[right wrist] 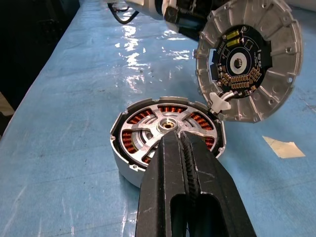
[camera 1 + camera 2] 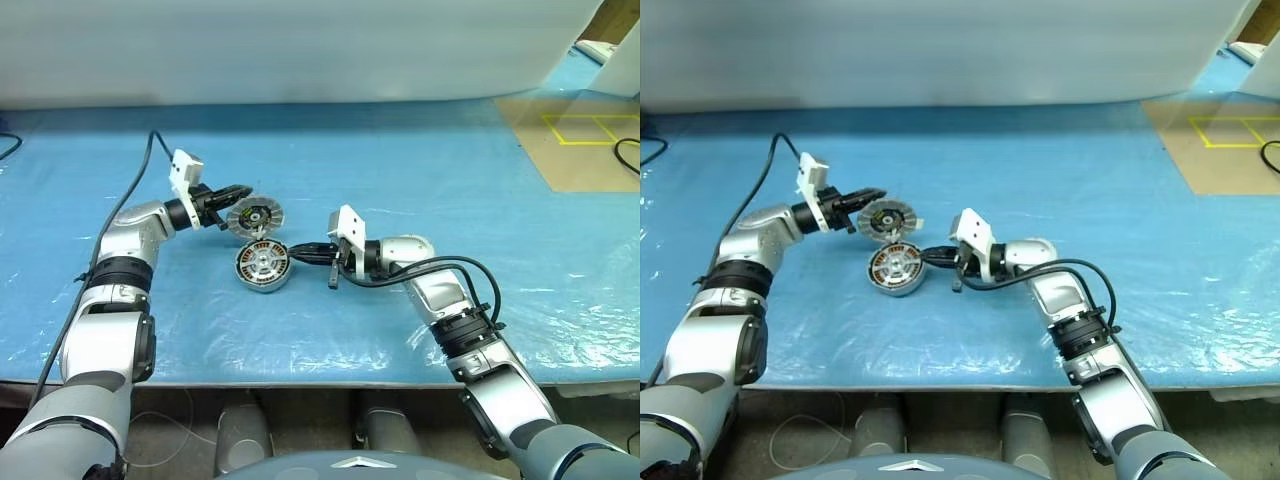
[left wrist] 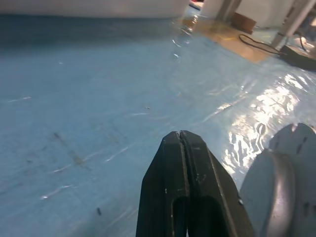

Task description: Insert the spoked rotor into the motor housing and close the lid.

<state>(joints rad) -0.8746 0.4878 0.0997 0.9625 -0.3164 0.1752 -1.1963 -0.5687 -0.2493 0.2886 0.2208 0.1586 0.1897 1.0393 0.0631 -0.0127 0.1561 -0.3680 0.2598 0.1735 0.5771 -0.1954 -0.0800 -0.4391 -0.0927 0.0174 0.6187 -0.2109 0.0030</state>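
Right wrist view looks at a slant on the housing (image 1: 168, 140), which sits flat on the blue sheet (image 2: 420, 170) with the rotor (image 1: 168, 124) already seated inside: silver spokes meet at its hub and copper windings show between them. The right gripper (image 1: 183, 140) has its fingers pressed together, tips over the housing's near edge; I cannot tell whether they touch it. The lid (image 2: 254, 216) stands tilted on edge just behind the housing, its circuit face and dark hub turned toward the right wrist camera. The left gripper (image 2: 240, 191) is also pressed together, its tips against the lid's upper edge; it seems to be propping or pushing the lid, not pinching it.

Judging by looks, the lid is rigid cast metal, fairly heavy for its size, with a ribbed rim that gives some purchase. Its inner face carries small components and a white connector, so it is best held by the rim, not that face. The housing looks dense and stable, and magnets in the motor may snap the lid down as it nears.

Count: one housing, one rotor, one lid, two grippers.
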